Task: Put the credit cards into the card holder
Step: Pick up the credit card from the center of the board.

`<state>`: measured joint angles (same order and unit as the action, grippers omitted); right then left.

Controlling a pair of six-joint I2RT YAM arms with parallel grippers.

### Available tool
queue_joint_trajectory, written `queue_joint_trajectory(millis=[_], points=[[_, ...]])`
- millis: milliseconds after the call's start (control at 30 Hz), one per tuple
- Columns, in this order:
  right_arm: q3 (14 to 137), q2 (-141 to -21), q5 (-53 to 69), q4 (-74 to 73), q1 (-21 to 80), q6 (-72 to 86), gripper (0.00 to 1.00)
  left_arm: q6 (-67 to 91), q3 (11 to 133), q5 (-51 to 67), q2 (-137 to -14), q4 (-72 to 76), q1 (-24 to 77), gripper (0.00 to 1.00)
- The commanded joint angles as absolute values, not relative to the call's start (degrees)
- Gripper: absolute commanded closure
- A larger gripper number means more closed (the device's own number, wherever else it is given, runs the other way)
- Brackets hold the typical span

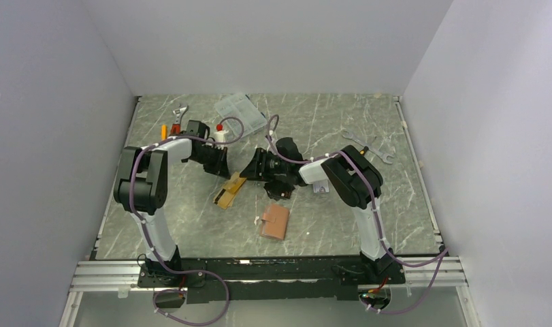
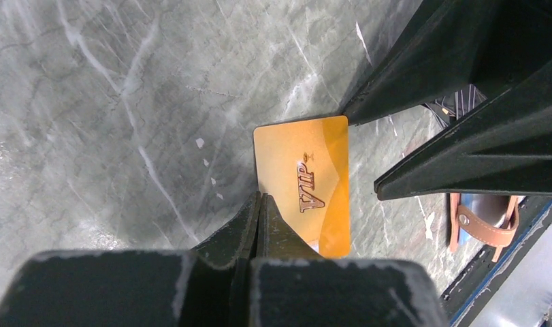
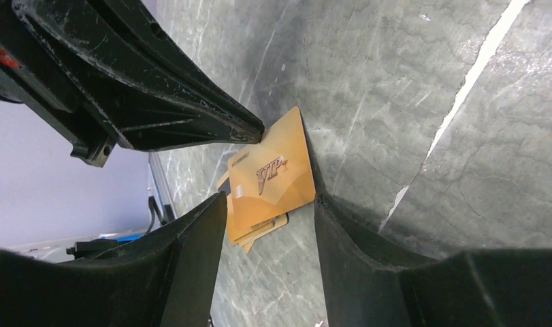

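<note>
A small stack of orange-gold credit cards (image 1: pixel 229 191) lies mid-table, with the VIP card (image 3: pixel 273 174) on top. My right gripper (image 3: pixel 268 199) straddles that top card, one finger by each side edge, but it is not shut on it. My left gripper (image 2: pixel 261 199) is shut on the same VIP card (image 2: pixel 307 180) at its edge. From above, the left gripper (image 1: pixel 220 163) and right gripper (image 1: pixel 251 170) meet over the cards. The pink card holder (image 1: pixel 274 221) lies nearer the arm bases; in the left wrist view the card holder (image 2: pixel 487 225) shows its snap tab.
A clear compartment box (image 1: pixel 239 105) sits at the back. Wrenches (image 1: pixel 368 144) lie at the right. A small red-capped bottle (image 1: pixel 220 131), an orange tool (image 1: pixel 163 131) and a wrench (image 1: pixel 180 112) lie behind the left arm. A black flat piece (image 1: pixel 280 191) is by the right gripper.
</note>
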<state>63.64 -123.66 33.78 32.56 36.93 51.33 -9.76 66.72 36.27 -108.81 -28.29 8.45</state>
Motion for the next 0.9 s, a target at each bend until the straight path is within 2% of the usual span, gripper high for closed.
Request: queue_joint_trajectory(millis=[0,567,867], points=[[62.96,-124.11,28.14,25.28,36.49,51.85,0.46,-9.45,64.84,34.49,-106.0,-26.84,9.23,1.0],[65.92,-123.24,26.72,13.3,36.12,52.51,0.47,-9.02,61.87,33.25,-103.83,-26.52,9.49,1.0],[59.9,-116.94,28.97,14.05,38.16,51.42,0.44,-6.15,63.51,33.13,-104.98,-28.53,9.6,1.0]])
